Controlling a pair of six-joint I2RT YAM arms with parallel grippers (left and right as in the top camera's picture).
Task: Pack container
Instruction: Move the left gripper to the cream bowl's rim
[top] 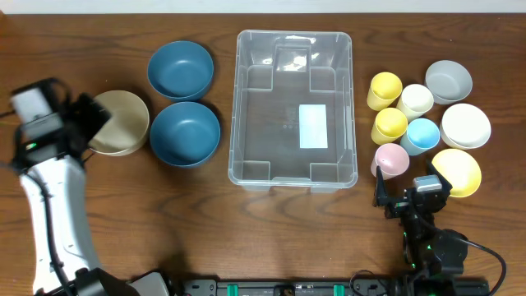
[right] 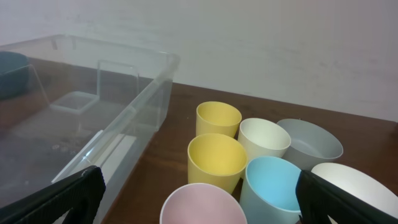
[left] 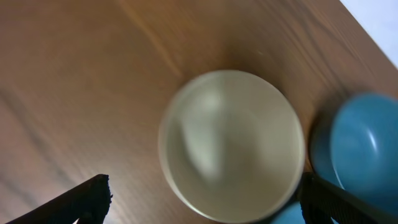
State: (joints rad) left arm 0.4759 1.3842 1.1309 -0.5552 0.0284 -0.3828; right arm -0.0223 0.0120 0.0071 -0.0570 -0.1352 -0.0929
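The clear container point(top: 293, 108) stands empty at the table's middle, a white label on its base. My left gripper point(top: 94, 123) hangs open over the left part of a beige bowl point(top: 122, 123). In the left wrist view the beige bowl point(left: 233, 143) lies between the spread fingers of that gripper point(left: 205, 196), untouched. My right gripper point(top: 411, 193) is open near the front edge, just short of a pink cup point(top: 391, 159). The right wrist view shows this gripper point(right: 199, 190) open above the pink cup point(right: 202, 208), with the container's wall point(right: 143, 106) to its left.
Two dark blue bowls point(top: 180, 70) point(top: 184, 133) sit left of the container. To its right are two yellow cups point(top: 384, 90) point(top: 389, 125), a cream cup point(top: 415, 101), a light blue cup point(top: 420, 136), and grey point(top: 449, 81), white point(top: 465, 125) and yellow point(top: 457, 172) bowls.
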